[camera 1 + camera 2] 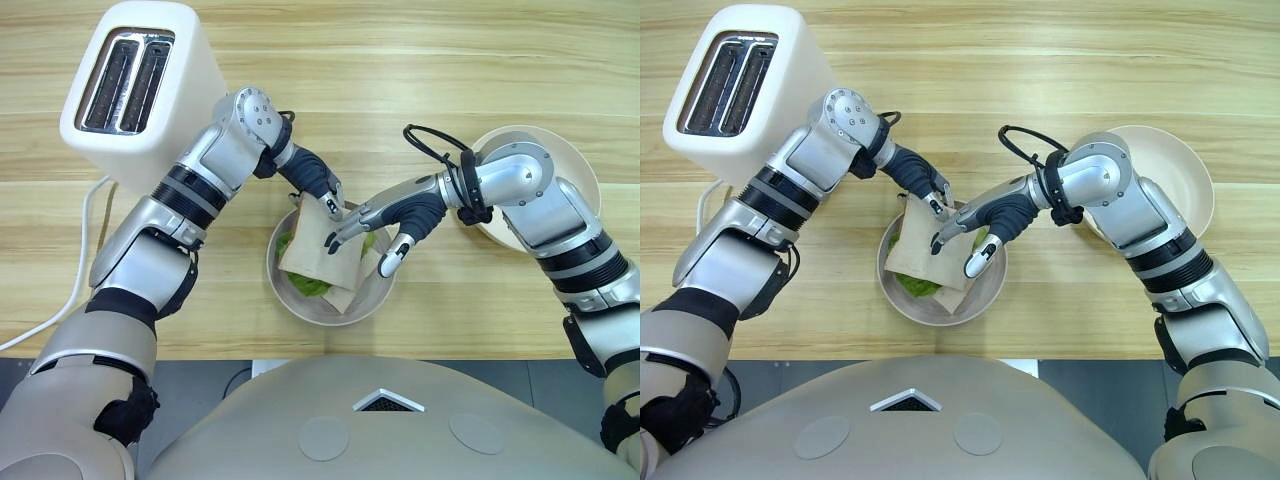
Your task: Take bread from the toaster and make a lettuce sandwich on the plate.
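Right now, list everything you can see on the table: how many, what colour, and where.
toaster: one, cream, far left of the table, no bread showing in its slots
cord: one, white, from the toaster toward the table's left front
plate: one, pale grey, centre, near the front edge
top bread slice: one, tan, in the plate, over the lettuce
lower bread slice: one, tan, beneath the top slice, corner showing at the front
lettuce: green, peeking out under the top slice; count unclear
bowl: one, cream, right side, partly under the right arm
table: one, light wood
left hand: gripping the top slice's far corner
right hand: fingers extended, resting on the top slice
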Robot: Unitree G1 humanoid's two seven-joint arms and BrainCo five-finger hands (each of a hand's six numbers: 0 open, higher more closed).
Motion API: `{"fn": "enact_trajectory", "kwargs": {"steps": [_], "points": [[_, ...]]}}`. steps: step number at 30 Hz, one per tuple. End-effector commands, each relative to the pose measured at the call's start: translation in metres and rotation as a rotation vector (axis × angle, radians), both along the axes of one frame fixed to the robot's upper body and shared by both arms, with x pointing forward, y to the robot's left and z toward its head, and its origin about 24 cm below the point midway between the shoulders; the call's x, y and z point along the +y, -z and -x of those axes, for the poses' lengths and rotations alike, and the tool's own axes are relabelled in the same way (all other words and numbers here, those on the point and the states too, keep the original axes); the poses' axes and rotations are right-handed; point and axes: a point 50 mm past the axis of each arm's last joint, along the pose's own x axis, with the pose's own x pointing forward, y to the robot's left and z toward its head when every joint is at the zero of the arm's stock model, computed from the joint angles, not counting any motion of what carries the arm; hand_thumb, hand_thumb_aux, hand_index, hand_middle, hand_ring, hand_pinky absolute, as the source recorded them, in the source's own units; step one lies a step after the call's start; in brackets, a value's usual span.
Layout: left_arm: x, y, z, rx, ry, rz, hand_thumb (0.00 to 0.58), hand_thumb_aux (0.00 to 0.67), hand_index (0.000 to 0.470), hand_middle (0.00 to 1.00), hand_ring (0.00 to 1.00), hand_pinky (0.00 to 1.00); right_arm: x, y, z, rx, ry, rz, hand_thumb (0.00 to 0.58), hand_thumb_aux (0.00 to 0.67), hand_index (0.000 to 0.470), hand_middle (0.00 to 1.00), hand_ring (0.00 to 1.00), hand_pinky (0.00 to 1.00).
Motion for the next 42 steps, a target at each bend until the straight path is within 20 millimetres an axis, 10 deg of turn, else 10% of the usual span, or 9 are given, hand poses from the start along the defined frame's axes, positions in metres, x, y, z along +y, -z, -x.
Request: {"fn": "enact_trajectory", "kwargs": {"steps": [1,15,30,32,34,35,37,39,42], "points": [[-0.007,-0.030,-0.010,-0.194,0.057,0.011,0.000,0.000,0.000,0.00,0.00,0.00,-0.003,0.023,0.002,0.044,0.011,0.104,0.000,0.000,0.000,0.00,0.00,0.00],[0.040,-0.174,-0.012,-0.931,-0.010,0.001,0.000,0.000,0.000,0.00,0.00,0.00,0.004,0.021,-0.009,-0.040,0.038,0.000,0.000,0.000,0.000,0.00,0.00,0.00],[0.072,-0.101,0.100,-0.088,-0.139,0.289,0.000,0.000,0.000,0.00,0.00,0.00,-0.094,-0.072,0.018,0.231,0.223,0.004,0.000,0.000,0.000,0.00,0.00,0.00],[0.077,-0.088,0.107,0.066,-0.175,0.279,0.580,0.670,0.470,0.00,0.00,0.00,-0.104,-0.062,0.024,0.293,0.263,0.117,0.000,0.000,0.000,0.00,0.00,0.00],[0.084,-0.074,0.110,0.122,-0.204,0.218,0.005,0.003,0.002,0.00,0.00,0.00,-0.107,-0.048,0.031,0.366,0.281,0.174,0.000,0.000,0.000,0.00,0.00,0.00],[0.087,-0.070,0.112,0.141,-0.206,0.198,0.580,0.670,0.470,0.00,0.00,0.00,-0.108,-0.039,0.034,0.396,0.284,0.202,0.000,0.000,0.000,0.00,0.00,0.00],[0.090,-0.067,0.113,0.149,-0.211,0.179,0.580,0.670,0.470,0.00,0.00,0.00,-0.104,-0.033,0.037,0.440,0.284,0.188,0.580,0.670,0.470,0.00,0.00,0.00],[0.093,-0.066,0.114,0.154,-0.209,0.169,0.580,0.670,0.470,1.00,1.00,1.00,-0.101,-0.027,0.039,0.421,0.257,0.210,0.580,0.670,0.470,0.00,0.00,0.00],[0.101,-0.059,0.122,0.222,-0.212,0.125,0.580,0.670,0.470,1.00,1.00,1.00,-0.096,-0.013,0.038,0.441,0.264,0.215,0.580,0.670,0.470,1.00,1.00,1.00]]}}
